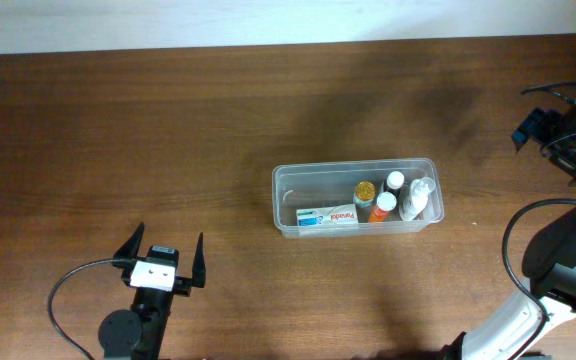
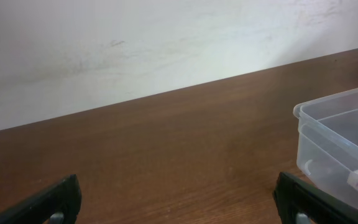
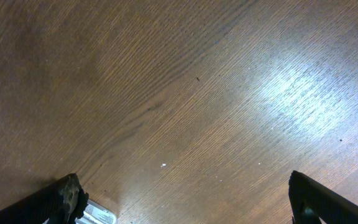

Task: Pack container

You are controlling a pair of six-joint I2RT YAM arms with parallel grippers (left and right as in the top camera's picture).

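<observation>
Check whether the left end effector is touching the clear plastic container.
Apart. The overhead view shows a stretch of bare table between the left end effector and the container.

A brown wooden counter (image 1: 168, 120) is stretching out below a white wall (image 2: 135, 37), while a white-and-blue box (image 1: 326, 216) is lying beside several small capped bottles (image 1: 382, 208) inside the container (image 1: 348, 165)
</observation>
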